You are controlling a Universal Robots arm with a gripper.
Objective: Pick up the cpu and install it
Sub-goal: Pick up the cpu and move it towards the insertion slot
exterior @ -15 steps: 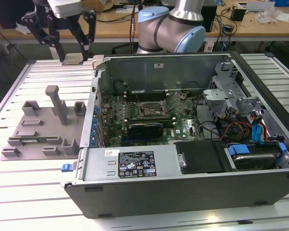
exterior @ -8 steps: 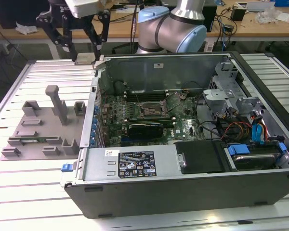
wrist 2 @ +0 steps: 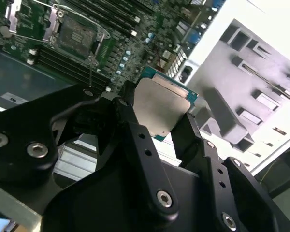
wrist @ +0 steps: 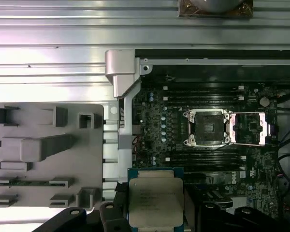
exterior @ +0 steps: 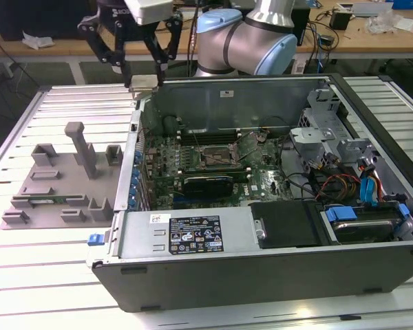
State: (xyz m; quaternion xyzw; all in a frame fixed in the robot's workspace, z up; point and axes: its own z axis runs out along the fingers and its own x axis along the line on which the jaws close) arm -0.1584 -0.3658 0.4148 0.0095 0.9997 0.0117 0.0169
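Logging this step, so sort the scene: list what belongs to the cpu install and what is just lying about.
Part of the job:
- the cpu, gripped in the pincer
- the socket with its metal frame
- the computer case that holds the socket

Just lying about:
- the grey fixture tray beside the case
- the long black card
- the drive cables
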